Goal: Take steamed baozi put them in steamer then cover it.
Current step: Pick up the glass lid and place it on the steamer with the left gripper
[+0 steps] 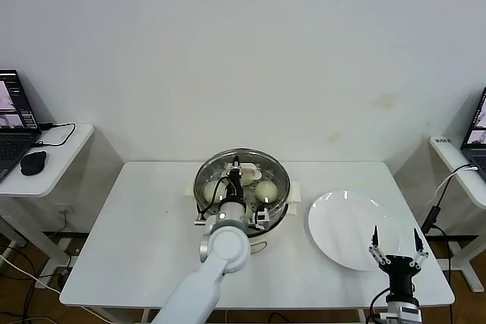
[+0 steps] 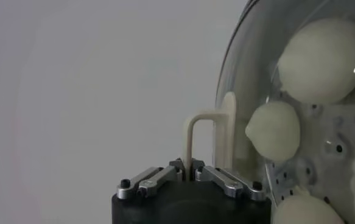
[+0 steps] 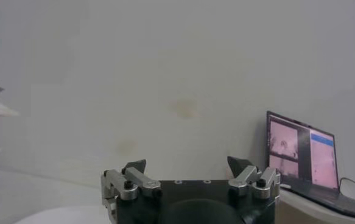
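Fingers [image 2: 165, 176] of the left gripper [image 2: 189, 173] clenched on the cream handle [image 2: 203, 131] of the round clear glass lid [image 1: 241, 176], over the shiny steel steamer [image 1: 278, 210] mid-worktop [image 1: 129, 240]. Cream-white round baozi [image 2: 274, 131] visible through glass (count unclear). Right gripper [image 1: 395, 246] spread wide, beside the flat white plate [image 1: 342, 221].

In the head view, the left arm [image 1: 216, 252] covers the near wall of the steamer [image 1: 277, 168] and part of its inside. Only two steamed baozi [image 1: 266, 190] show clearly there. The left gripper [image 1: 237, 176] is too small to read its jaws there. In the left wrist view the glass lid [image 2: 238, 91] runs off the picture edge, and the baozi behind it are cut off. The right gripper [image 1: 396, 252] is cut off at the bottom edge.
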You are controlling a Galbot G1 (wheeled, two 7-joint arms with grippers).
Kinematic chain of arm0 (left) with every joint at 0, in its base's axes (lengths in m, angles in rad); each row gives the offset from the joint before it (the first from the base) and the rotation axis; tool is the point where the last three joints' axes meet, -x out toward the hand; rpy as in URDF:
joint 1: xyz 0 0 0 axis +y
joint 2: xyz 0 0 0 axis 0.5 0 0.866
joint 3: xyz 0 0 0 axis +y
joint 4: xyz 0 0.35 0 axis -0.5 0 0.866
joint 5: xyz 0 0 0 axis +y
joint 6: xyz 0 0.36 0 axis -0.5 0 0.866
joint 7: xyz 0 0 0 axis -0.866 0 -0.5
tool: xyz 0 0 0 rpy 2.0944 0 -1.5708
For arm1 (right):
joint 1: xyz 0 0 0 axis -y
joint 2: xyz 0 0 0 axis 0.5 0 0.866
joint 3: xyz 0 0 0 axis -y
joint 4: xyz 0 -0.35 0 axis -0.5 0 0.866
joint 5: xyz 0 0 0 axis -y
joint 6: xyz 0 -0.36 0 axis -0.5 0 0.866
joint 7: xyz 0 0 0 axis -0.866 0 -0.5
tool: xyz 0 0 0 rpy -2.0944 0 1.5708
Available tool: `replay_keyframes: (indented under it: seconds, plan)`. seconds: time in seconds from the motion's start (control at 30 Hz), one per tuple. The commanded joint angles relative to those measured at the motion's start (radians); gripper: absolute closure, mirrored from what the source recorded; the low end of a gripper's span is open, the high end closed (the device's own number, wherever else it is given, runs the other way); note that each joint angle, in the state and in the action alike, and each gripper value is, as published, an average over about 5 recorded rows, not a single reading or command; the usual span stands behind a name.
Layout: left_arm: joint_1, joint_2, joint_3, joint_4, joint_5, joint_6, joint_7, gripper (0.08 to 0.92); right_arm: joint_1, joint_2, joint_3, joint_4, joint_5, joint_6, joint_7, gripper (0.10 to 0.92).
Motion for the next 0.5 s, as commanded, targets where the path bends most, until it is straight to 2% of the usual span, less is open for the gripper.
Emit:
replay_keyframes:
  seconds: [0.03, 0.27, 0.5]
  plan:
    - [0.009, -0.008, 0.002, 0.001, 0.012, -0.002, 0.0, 0.855, -0.001, 0.001, 0.0, 0.0, -0.001, 0.002, 0.0, 0.202]
    - [0.013, -0.011, 0.002, 0.001, 0.011, -0.002, -0.003, 0.855, -0.001, 0.003, -0.004, 0.0, -0.001, 0.004, 0.0, 0.203]
    - [-0.035, -0.058, 0.074, 0.081, -0.02, -0.019, -0.027, 0.855, -0.074, 0.035, 0.071, 0.04, -0.005, 0.039, 0.001, 0.203]
